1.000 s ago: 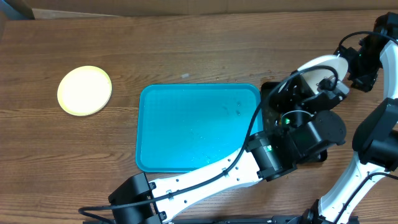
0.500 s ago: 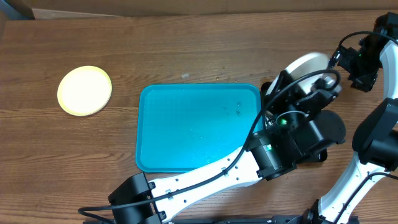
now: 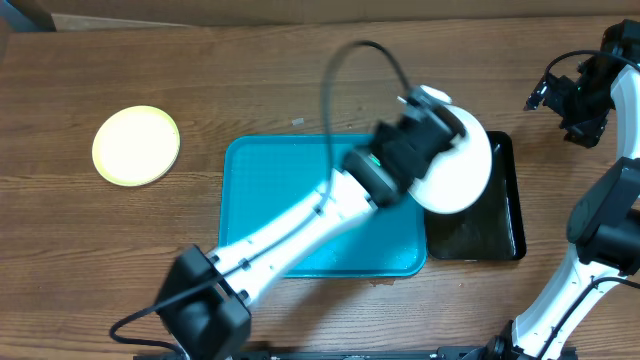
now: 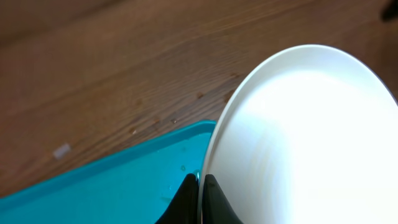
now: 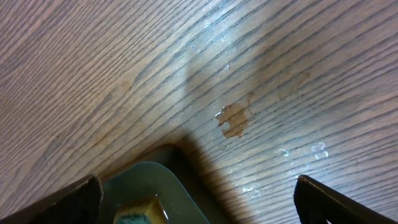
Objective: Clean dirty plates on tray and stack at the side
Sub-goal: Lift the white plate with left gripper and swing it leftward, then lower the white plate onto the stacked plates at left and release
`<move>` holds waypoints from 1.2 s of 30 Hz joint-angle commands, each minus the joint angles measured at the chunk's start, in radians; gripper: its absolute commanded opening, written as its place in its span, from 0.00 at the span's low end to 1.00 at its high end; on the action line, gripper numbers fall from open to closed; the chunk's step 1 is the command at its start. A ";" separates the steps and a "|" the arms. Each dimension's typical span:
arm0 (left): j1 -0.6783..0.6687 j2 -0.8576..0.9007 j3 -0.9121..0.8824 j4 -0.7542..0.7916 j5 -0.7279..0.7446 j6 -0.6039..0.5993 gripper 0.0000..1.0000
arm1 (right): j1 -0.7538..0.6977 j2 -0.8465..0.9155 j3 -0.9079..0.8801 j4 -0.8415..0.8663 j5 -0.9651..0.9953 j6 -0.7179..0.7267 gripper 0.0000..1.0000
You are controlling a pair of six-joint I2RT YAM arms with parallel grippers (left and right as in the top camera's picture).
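A white plate (image 3: 458,172) hangs tilted over the gap between the turquoise tray (image 3: 290,215) and a black tray. My left gripper (image 3: 430,145) is shut on its rim. In the left wrist view both black fingers (image 4: 186,202) pinch the plate's (image 4: 311,137) edge above the tray's (image 4: 93,193) corner. A pale yellow-green plate (image 3: 136,146) lies on the table far left. My right gripper (image 3: 565,100) hovers at the far right edge, and its jaws (image 5: 199,205) stand wide open with nothing between them.
The black tray (image 3: 505,225) lies right of the turquoise one. Below my right gripper sits the corner of this tray with a yellow-green sponge (image 5: 140,213) in it. A brown stain (image 5: 234,119) marks the wood nearby.
My left arm has swung the white plate down from above the black tray toward the turquoise tray's right edge, turning it from edge-on to face-up. The right arm has barely moved.
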 commanded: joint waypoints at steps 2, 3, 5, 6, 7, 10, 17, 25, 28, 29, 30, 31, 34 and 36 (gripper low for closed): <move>0.222 -0.016 0.011 -0.005 0.443 -0.108 0.04 | 0.000 -0.013 0.010 0.002 -0.006 0.001 1.00; 0.270 -0.016 0.011 -0.013 0.495 -0.119 0.04 | 0.000 -0.013 0.010 0.002 -0.006 0.001 1.00; 0.381 -0.015 0.011 -0.039 0.583 -0.145 0.04 | 0.000 -0.013 0.010 0.002 -0.006 0.000 1.00; 0.440 -0.015 0.011 -0.058 0.613 -0.152 0.04 | 0.000 -0.013 0.010 0.002 -0.006 0.001 1.00; 0.482 -0.015 0.011 -0.072 0.629 -0.151 0.04 | 0.000 -0.013 0.010 0.002 -0.006 0.000 1.00; 0.646 -0.015 0.011 -0.138 0.647 -0.150 0.04 | 0.000 -0.013 0.010 0.002 -0.006 0.001 1.00; 1.059 -0.015 0.011 -0.257 0.636 -0.150 0.04 | 0.000 -0.013 0.010 0.002 -0.006 0.000 1.00; 1.334 -0.015 0.011 -0.307 0.506 -0.150 0.04 | 0.000 -0.013 0.010 0.002 -0.006 0.000 1.00; 1.400 -0.015 0.003 -0.309 0.401 -0.150 0.04 | 0.000 -0.013 0.010 0.002 -0.006 0.000 1.00; 1.405 -0.015 0.002 -0.309 0.377 -0.150 0.04 | 0.000 -0.013 0.010 0.002 -0.006 0.001 1.00; 1.410 -0.014 -0.002 -0.306 0.353 -0.150 0.04 | 0.000 -0.013 0.010 0.002 -0.006 0.001 1.00; 1.410 -0.014 -0.006 -0.305 0.330 -0.151 0.04 | 0.000 -0.013 0.010 0.002 -0.006 0.001 1.00; 1.409 -0.006 -0.016 -0.301 0.286 -0.151 0.04 | 0.000 -0.013 0.010 0.002 -0.006 0.000 1.00; 1.409 0.000 -0.027 -0.294 0.263 -0.151 0.04 | 0.000 -0.013 0.010 0.002 -0.006 0.000 1.00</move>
